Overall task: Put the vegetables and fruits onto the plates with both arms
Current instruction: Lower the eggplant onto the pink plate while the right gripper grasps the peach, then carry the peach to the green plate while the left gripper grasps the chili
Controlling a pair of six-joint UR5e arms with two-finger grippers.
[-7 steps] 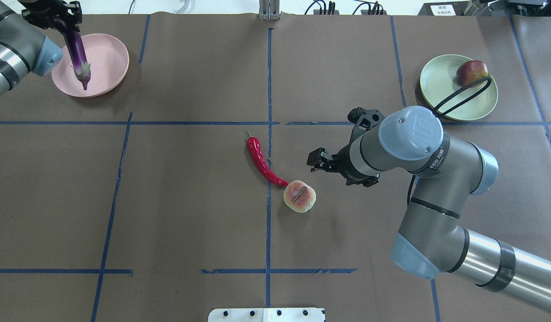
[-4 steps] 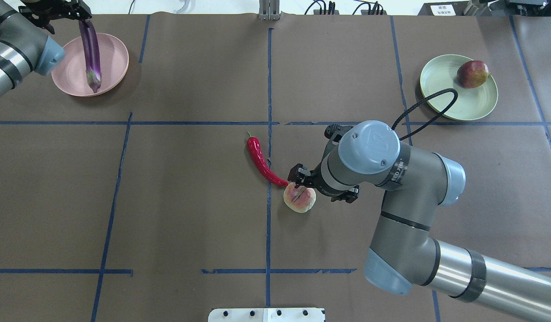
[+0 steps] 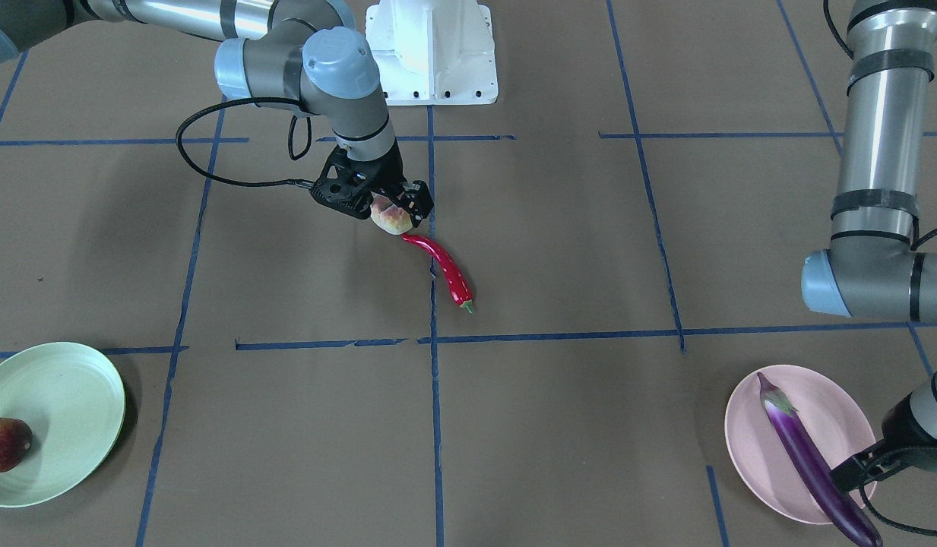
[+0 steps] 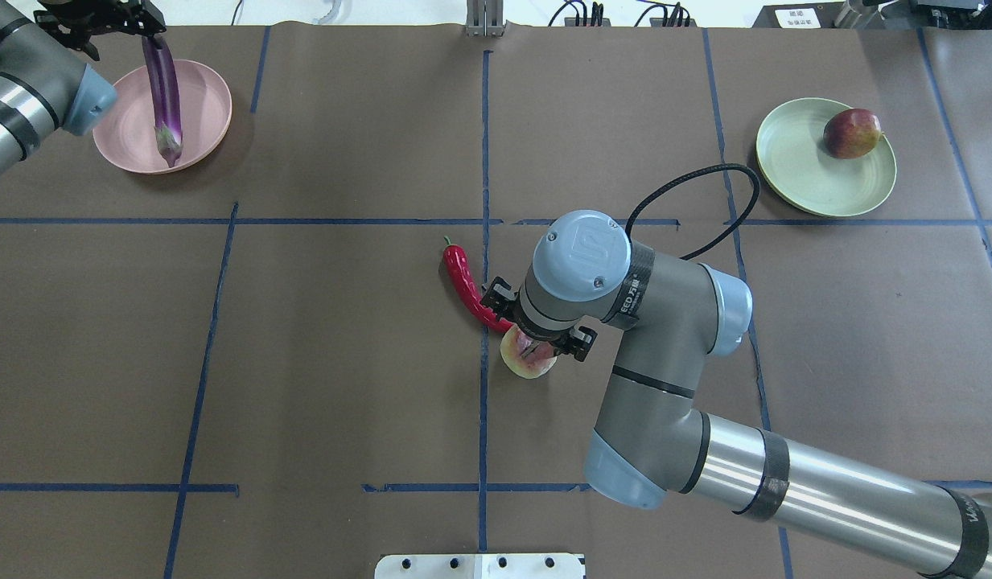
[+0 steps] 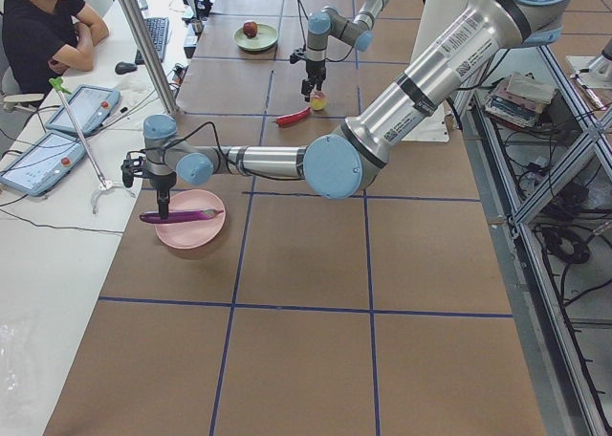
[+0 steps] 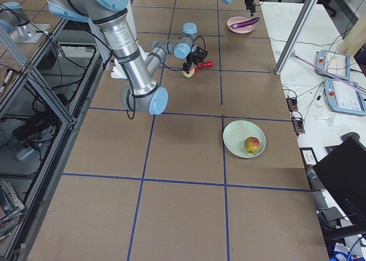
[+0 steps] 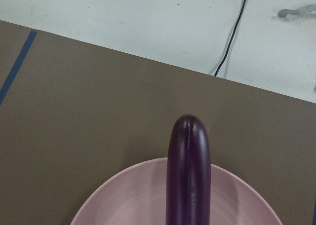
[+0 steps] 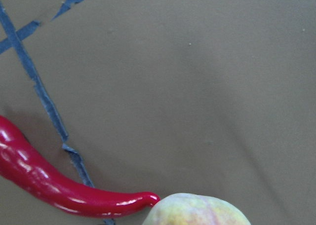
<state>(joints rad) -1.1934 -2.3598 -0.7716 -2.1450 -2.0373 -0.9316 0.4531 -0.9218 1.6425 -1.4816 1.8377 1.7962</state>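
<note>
My right gripper (image 4: pixel 532 342) hangs over the cream-pink peach (image 4: pixel 526 366) at mid table. Its jaws stand open on either side of the peach (image 3: pixel 390 220). The red chili (image 4: pixel 463 281) lies beside the peach, its tip touching it (image 8: pixel 143 200). My left gripper (image 3: pixel 856 475) is open at the blunt end of the purple eggplant (image 4: pixel 164 96). The eggplant lies across the pink plate (image 4: pixel 202 104) with its cap end down on the plate. The red-and-yellow apple-like fruit (image 4: pixel 851 133) sits on the green plate (image 4: pixel 801 161) at the far right.
Brown paper with blue tape lines covers the table. The white base block (image 3: pixel 430 53) stands at the robot's edge. My right arm's cable (image 4: pixel 689 185) loops toward the green plate. An operator and tablets (image 5: pixel 86 111) are at the side bench.
My right arm swung left and down from beside the peach until its gripper stands over it. The eggplant was tilted down onto the pink plate; my left arm has barely moved since.
</note>
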